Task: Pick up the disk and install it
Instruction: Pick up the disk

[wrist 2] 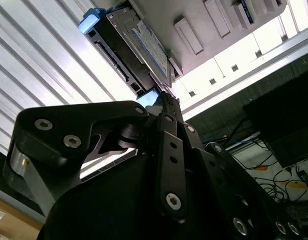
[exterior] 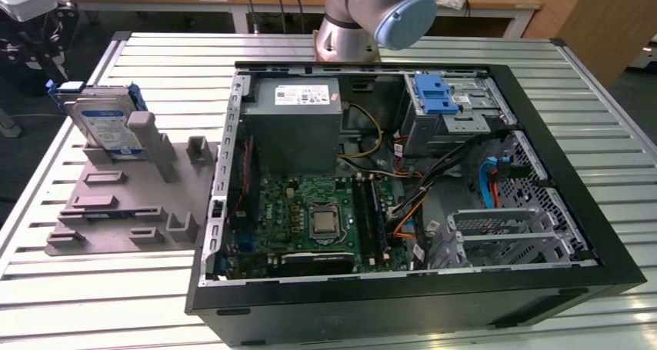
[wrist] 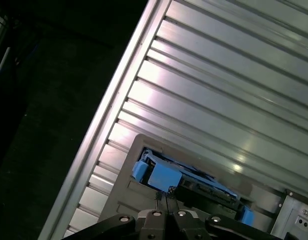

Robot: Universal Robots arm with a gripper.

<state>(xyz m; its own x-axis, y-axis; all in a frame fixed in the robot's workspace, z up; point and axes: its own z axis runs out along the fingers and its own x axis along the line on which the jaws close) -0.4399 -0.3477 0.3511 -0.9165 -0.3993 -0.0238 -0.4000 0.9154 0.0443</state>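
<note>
I am finding the disk (exterior: 106,123) standing upright in the grey holder (exterior: 123,204) by the table (exterior: 154,73) edge, at the exterior view's left. The gripper (wrist: 163,196) is hovering at its blue rail (wrist: 161,175), clenched on nothing. In my judgement, I should be spreading the jaws wide and centring them across the flat faces.

Counter (exterior: 154,58): silver aluminium top of long parallel ribbed slats, dark caps at its far corners in the exterior view.

Lying directly on it:
- Open desktop computer case (exterior: 411,308), black, on its side with the side panel off; takes the middle through to 3 o'clock.
- Grey moulded holder plate (exterior: 103,211) with upright slots and blocks; at 9 o'clock, just beside the case wall.
- Robot arm base (exterior: 344,38); at 12 o'clock, behind the case.
</note>
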